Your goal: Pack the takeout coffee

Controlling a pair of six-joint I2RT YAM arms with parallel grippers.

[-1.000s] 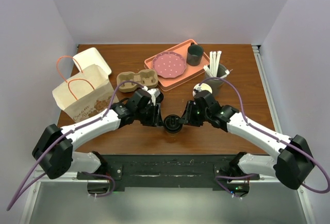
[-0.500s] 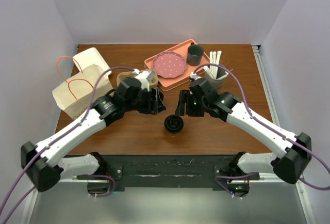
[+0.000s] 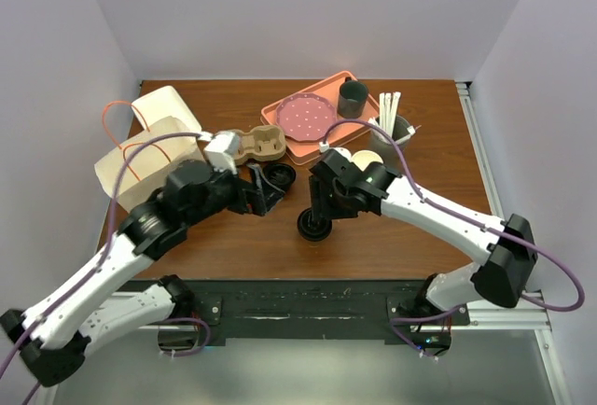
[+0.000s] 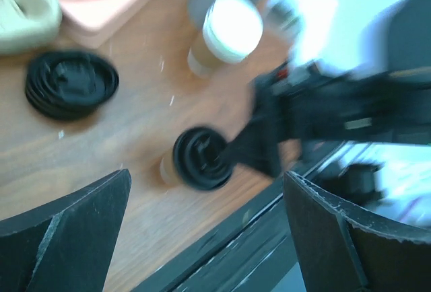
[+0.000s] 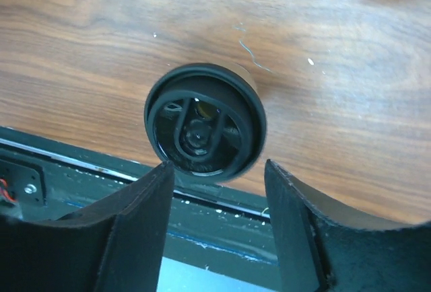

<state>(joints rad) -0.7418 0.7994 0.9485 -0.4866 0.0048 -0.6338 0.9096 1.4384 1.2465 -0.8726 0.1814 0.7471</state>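
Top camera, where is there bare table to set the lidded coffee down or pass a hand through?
Bare table lies right of the stirrer holder, out to the right edge, and along the back edge between the paper bag and the pink tray. The middle is crowded with the cup carrier, lid stack, cup stack and the coffee.

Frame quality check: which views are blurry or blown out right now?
Left wrist: heavily blurred throughout, with a washed-out white patch at upper right; the takeout coffee is soft but recognisable. Right wrist: sharp, with its lid detail crisp and no glare to speak of. Top external: sharp, evenly lit, soft shadows.
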